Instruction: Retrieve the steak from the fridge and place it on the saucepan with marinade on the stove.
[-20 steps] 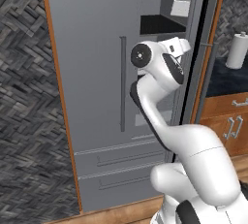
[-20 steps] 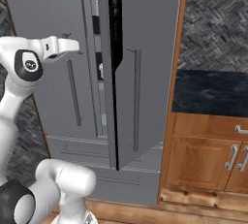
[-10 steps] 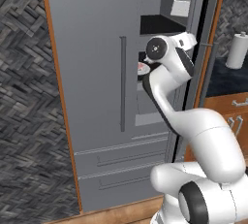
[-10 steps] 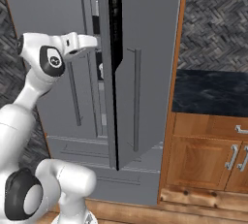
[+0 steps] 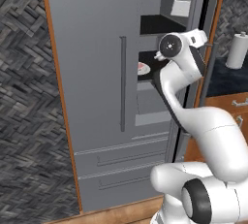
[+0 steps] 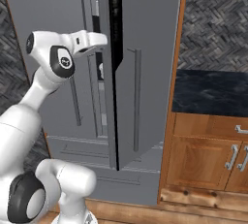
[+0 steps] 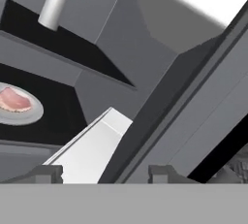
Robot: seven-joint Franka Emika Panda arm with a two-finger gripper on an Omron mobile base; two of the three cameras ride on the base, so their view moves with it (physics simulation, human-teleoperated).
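Steak [image 7: 15, 99] on plate [image 7: 19, 117], fridge [image 5: 97, 97] shelf; claw [image 7: 104, 172] spread, nothing between tips.

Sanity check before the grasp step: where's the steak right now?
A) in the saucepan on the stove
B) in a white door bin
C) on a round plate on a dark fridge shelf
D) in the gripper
C: in the hand view the steak lies on the plate on a black shelf inside the fridge, off to the side of the gripper, whose fingertips hold nothing.
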